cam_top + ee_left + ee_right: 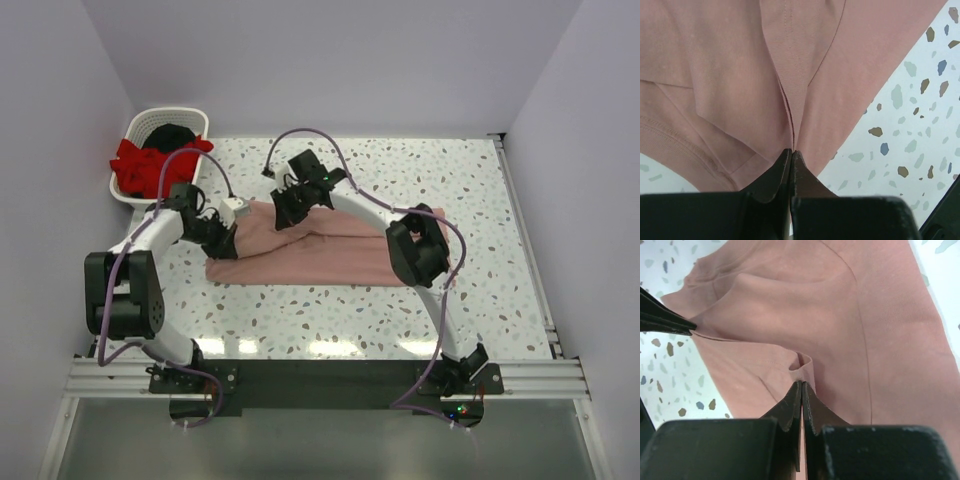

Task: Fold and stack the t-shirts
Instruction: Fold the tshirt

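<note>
The left gripper [791, 154] is pinched tight on a thin ridge of the salmon-pink t-shirt [330, 255] at the shirt's left end. Just to its right, in from the shirt's far edge, the right gripper [801, 386] is likewise clamped on a small raised fold of the same cloth. The shirt lies across the middle of the desk [420, 180], partly doubled over along its length.

Both bites look shallow, with only a narrow pleat between each pair of jaws, so either could slip free on a lift and drop that corner. At the left pinch several layers meet. If the jaws caught only the top one, or one layer too many, the fold would likely pull crooked.

The two grippers stand close together at the left end, leaving the long right part of the shirt unsupported. Any carry would probably drag that part over the desk and bunch it. The right arm's elbow also hangs over the shirt's right end and could snag the cloth as it swings.

Counted from the left:
- One white slatted basket [150, 120] stands at the desk's far left corner.
- It holds one red t-shirt [135, 165] and one black t-shirt [172, 135].
- One pink t-shirt lies on the desk, making three shirts in all.
- There are two arms and two grippers.
- No stack shows yet.
</note>
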You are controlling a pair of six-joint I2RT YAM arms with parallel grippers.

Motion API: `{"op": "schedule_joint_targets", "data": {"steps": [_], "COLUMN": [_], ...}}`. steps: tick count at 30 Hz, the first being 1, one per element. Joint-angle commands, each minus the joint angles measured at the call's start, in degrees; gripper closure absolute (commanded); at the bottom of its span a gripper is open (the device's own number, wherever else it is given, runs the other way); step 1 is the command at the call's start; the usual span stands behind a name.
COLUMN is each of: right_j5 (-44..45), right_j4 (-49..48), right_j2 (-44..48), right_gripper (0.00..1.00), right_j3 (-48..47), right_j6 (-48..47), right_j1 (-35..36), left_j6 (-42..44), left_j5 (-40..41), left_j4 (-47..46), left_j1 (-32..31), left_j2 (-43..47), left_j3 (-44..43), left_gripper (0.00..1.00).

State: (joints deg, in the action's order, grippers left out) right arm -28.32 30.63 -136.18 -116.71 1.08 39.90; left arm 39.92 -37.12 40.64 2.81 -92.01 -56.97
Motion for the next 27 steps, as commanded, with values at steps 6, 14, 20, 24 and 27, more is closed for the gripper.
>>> {"op": "schedule_joint_targets", "data": {"steps": [6,14,20,24,27], "right_j5": [-1.4,-1.8,-1.9,-2.4,-3.1], "right_j4": [0.2,2.1,1.9,2.0,2.1], "right_j2": [7.8,10.5,12.2,13.5,14.4], "right_gripper": [1.0,1.0,1.0,1.0,1.0], "right_j3": [2.4,6.2,9.9,11.8,13.2], "right_j6": [-0.7,-4.9,-5.9,-6.0,-6.2], "right_j1": [0.0,-0.8,-0.7,-0.7,-0.8], "left_j6": [2.2,2.2,3.2,4.5,5.0], "left_j5": [-0.4,0.8,2.8,4.0,5.2], "left_j4": [2.7,3.4,4.4,5.0,4.7], "left_j1": [-2.4,-5.6,-6.0,-6.1,-6.2], "left_j2": [4.3,6.9,7.3,7.3,6.8], "left_j3": [-1.0,1.0,2.3,3.1,3.8], "left_gripper": [1.0,1.0,1.0,1.0,1.0]}}
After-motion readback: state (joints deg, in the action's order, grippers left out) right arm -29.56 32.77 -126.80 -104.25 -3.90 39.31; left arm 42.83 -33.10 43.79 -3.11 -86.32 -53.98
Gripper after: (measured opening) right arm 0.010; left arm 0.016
